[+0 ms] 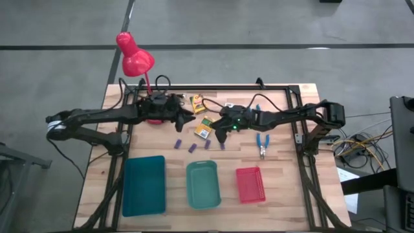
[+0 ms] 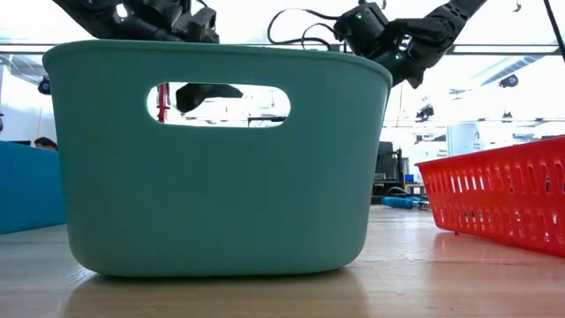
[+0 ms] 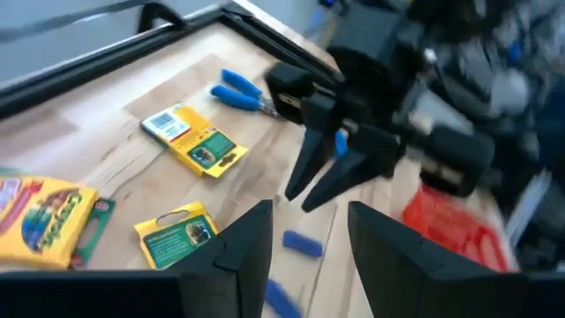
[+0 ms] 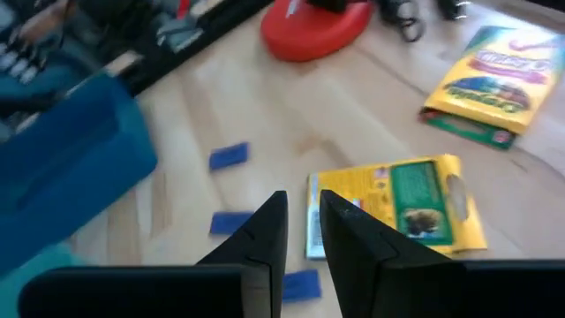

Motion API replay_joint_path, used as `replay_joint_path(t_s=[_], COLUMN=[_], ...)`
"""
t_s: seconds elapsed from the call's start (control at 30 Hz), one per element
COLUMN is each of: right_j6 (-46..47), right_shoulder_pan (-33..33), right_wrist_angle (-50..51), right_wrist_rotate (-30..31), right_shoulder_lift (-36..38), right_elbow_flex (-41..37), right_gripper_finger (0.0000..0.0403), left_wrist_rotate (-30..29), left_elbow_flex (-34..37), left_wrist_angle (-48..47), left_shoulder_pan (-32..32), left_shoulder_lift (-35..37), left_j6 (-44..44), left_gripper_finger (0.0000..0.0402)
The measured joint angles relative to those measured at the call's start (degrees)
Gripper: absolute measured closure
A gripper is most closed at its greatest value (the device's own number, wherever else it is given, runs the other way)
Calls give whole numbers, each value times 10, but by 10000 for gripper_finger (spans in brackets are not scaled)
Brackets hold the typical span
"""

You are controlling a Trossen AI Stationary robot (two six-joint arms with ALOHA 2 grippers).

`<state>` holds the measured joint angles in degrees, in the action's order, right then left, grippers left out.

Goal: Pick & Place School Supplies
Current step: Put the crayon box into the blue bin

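the right gripper hangs with its fingers nearly together and empty, just above a crayon box lying flat mid-worktop. the left gripper, fingers parted and empty, hovers near the far edge by the red lamp base. purple blocks lie between the crayon boxes and the trays along the near edge; blue-handled pliers lie toward the right edge.

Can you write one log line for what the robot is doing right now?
left pincer: open, above table | right pincer: empty, over crayon box | trays: no supplies visible
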<state>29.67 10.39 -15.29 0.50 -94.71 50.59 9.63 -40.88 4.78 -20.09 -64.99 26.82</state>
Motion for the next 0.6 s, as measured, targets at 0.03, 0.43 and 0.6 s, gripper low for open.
replay_joint_path(t_s=[0.03, 0.43, 0.6], right_j6=[2, -31, -3], right_shoulder_pan=[2, 18, 17], right_wrist_angle=[0, 12, 10], right_wrist_rotate=[10, 31, 44], right_shoulder_lift=[0, -6, -23], right_elbow_flex=[5, 13, 16], right_gripper_finger=[335, 335, 335], left_wrist_rotate=[-5, -3, 45], left_elbow_flex=[-3, -30, -30], left_wrist_angle=[10, 16, 3], left_shoulder_pan=[-1, -28, -42], left_shoulder_lift=[-3, -74, -88], left_j6=[29, 118, 122], left_gripper_finger=[248, 248, 248])
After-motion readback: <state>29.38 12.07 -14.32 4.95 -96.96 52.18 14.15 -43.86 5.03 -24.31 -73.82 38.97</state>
